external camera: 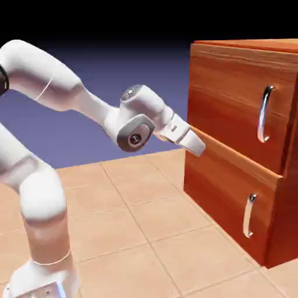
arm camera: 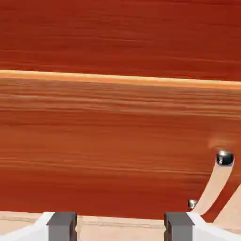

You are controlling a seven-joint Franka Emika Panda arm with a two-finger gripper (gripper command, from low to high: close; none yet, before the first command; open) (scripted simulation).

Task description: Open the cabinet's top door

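Observation:
The reddish-brown cabinet (external camera: pixel 233 174) stands at the exterior view's right. Its top door (external camera: pixel 233 93) carries a long curved silver handle (external camera: pixel 265 113) near its right side. My gripper (external camera: pixel 199 146) is at the front's left edge, level with the seam between the top door and the lower panel (external camera: pixel 224 192), far left of the handle. In the hand view wood grain fills the picture, with the top door (arm camera: pixel 120 33) above a pale seam. The gripper (arm camera: pixel 120 228) is open, with nothing between its grey fingertips (arm camera: pixel 61 227). A small silver handle (arm camera: pixel 224 158) shows at the lower right.
The lower panel has its own short silver handle (external camera: pixel 249 215). The tan tiled floor (external camera: pixel 145 233) stretches in front of the cabinet. The white arm (external camera: pixel 70 93) reaches in from the exterior view's left.

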